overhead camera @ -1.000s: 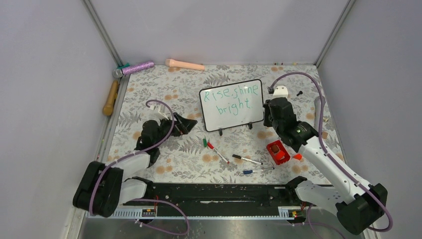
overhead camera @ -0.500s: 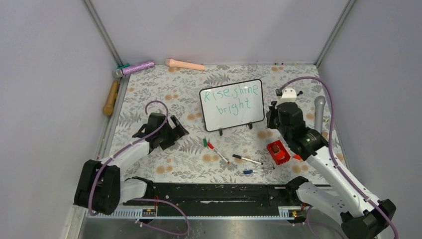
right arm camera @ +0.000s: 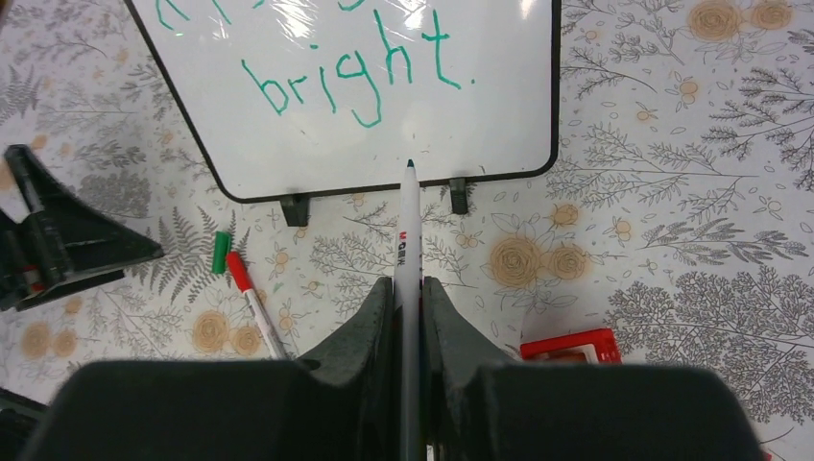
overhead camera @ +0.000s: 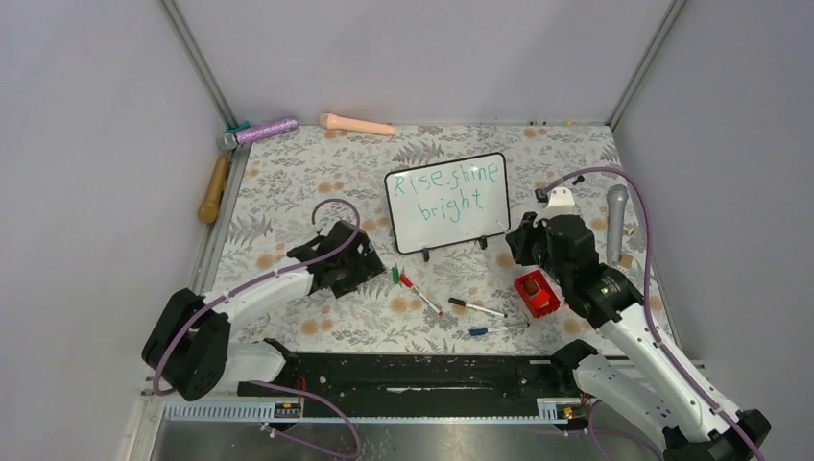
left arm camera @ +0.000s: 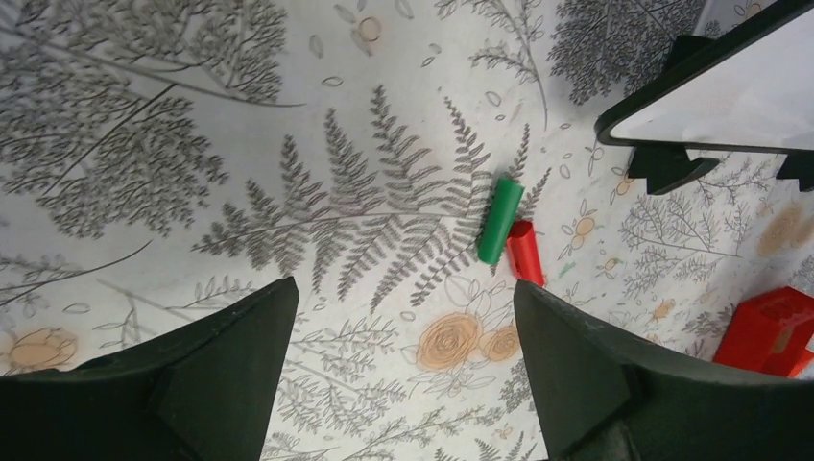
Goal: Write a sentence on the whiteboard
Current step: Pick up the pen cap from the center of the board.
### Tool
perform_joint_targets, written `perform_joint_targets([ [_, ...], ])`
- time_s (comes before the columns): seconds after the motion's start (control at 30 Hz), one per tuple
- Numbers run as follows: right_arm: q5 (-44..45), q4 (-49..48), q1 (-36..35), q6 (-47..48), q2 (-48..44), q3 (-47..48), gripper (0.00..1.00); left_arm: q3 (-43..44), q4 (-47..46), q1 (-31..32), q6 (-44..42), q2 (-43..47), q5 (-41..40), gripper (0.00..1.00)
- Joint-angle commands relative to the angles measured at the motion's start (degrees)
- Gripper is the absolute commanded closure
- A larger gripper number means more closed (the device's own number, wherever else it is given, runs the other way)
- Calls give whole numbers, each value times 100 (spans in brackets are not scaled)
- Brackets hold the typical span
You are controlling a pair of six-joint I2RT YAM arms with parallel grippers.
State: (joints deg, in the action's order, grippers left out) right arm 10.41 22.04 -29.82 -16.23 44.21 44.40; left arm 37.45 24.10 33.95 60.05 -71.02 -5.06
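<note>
The whiteboard stands on its black feet at the table's middle back, with the green sentence "Rise, shine bright" on it in two lines; "bright" shows in the right wrist view. My right gripper is shut on a white marker, uncapped, tip pointing at the board's lower edge without touching it. My left gripper is open and empty, just left of a loose green cap and a red-capped marker.
A red eraser box, a black marker and a blue marker lie in front of the board. A wooden handle, purple stick, pink stick and grey microphone lie along the edges.
My left gripper has moved down and nearer the green cap. My right gripper has drawn back from the board's right edge toward the front, still holding the marker.
</note>
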Motion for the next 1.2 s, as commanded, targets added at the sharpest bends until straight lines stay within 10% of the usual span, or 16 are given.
perform_joint_targets([
  [0.0,-285,0,34,-141,-341,-57,100,690,70,231,186,-548,-494,17],
  [0.93,-356,-5,29,-290,-593,-164,100,2172,676,1070,306,-2833,-1309,53],
  [1.17,-544,1,29,-337,-578,-169,100,1871,931,1069,799,-2547,-1477,100],
])
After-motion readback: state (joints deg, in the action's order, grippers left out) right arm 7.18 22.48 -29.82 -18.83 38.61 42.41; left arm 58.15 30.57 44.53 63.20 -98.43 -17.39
